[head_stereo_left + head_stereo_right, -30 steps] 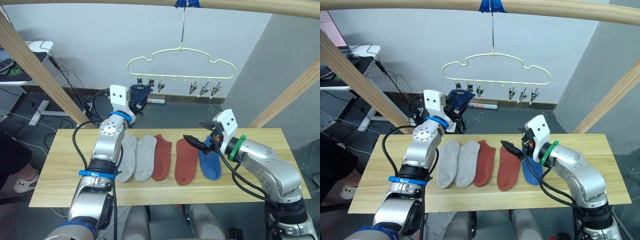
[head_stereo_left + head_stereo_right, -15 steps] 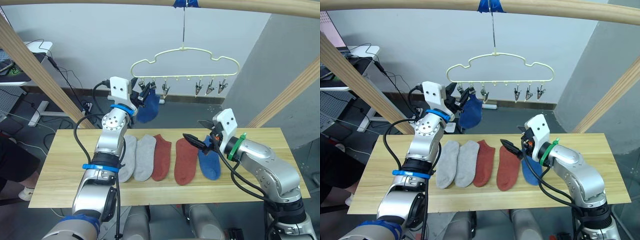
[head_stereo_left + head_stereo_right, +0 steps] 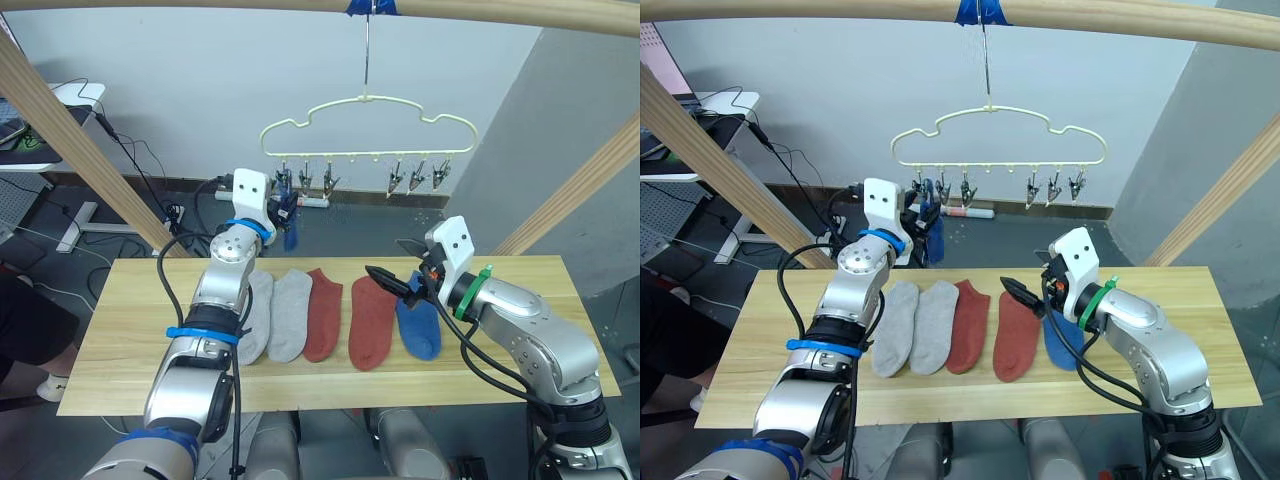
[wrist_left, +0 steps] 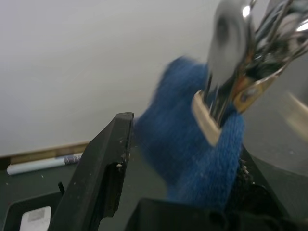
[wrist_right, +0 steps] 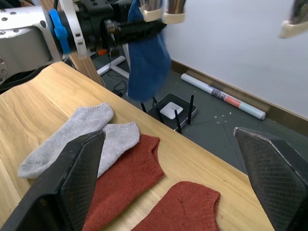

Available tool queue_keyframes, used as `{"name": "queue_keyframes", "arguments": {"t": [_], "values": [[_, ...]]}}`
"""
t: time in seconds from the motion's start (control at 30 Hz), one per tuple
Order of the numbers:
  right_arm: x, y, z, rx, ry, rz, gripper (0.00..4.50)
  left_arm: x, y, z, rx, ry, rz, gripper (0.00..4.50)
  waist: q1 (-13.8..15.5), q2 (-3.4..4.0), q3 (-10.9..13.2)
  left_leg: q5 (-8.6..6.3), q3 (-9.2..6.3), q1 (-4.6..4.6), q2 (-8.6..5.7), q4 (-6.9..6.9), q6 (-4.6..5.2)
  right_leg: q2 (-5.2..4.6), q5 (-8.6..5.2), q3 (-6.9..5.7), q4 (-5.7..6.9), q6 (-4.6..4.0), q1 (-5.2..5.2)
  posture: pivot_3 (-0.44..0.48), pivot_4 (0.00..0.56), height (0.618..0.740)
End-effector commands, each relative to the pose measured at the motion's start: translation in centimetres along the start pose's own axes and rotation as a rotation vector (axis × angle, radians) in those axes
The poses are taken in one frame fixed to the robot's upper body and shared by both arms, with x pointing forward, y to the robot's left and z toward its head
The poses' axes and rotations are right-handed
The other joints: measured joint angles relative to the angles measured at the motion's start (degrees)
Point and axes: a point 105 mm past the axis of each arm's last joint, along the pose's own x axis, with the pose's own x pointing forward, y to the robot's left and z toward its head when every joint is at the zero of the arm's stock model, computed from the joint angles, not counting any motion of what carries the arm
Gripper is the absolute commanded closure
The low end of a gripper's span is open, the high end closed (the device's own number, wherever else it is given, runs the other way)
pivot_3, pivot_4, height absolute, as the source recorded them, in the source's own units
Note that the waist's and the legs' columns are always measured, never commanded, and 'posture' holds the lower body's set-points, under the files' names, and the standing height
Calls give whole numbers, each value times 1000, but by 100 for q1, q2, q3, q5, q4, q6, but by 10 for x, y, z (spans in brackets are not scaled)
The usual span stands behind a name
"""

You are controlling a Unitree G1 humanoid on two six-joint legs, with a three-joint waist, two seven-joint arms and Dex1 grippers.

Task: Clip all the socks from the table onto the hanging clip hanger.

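Socks (image 3: 330,318) are the job in hand, and five of them lie in a row along the middle of the table (image 3: 120,340), two grey toward its left end, two rust red in the centre, one blue nearest the right; the sixth, a blue sock (image 5: 146,57), hangs under the left end of the clip hanger (image 3: 368,118), which dangles from a pole above the table's far edge; the left gripper (image 3: 921,211) is raised to that sock, one finger showing well clear of the fabric and the other lost behind it, so the hold looks let go, though the far side cannot be made out; the right gripper (image 3: 388,282) hovers with jaws spread and empty over the inner red sock and the blue one (image 3: 420,325). By the look of it the first clipping is at its close, and the next move calls for the left arm to draw back without tugging the sock free, then for one arm to lift another sock from the row toward a free clip. The left wrist view shows a metal clip (image 4: 226,91) biting the sock's edge, which the head views leave too small to judge; the right wrist view shows the sock hanging full length in the clip, and a paper roll (image 5: 221,95) on the floor behind.
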Motion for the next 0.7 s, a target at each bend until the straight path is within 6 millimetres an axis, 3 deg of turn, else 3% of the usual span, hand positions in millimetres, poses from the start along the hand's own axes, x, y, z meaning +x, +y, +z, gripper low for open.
{"name": "queue_keyframes", "arguments": {"t": [0.03,0.2,0.33,0.47,0.7], "values": [[-2,-1,13,-26,-52,-4,0,-2,7,15,8,-59,24,2050,-5,0,0,0,0,0,0,0,0,0,0,0,0,0,0,-145,206,740],[-3,0,12,-26,-50,-3,0,-9,7,18,-13,-80,15,2050,-24,0,0,0,0,0,0,0,0,0,0,1,1,0,0,-146,208,740],[-12,0,13,-44,-43,2,0,-43,-5,16,-66,-110,-79,2050,-78,3,-2,0,1,0,0,-1,-1,-3,0,2,3,0,0,-152,216,740],[-29,-3,15,-67,-36,17,0,-80,1,15,-130,-92,-85,2050,-90,2,-1,0,0,0,3,-7,0,-4,0,0,6,-1,-4,-151,220,740],[-38,-3,24,-69,-79,58,0,-89,-34,38,-188,-161,-210,2050,-64,2,-2,20,1,21,1,13,15,-1,10,1,-2,39,33,-148,227,740]]}}
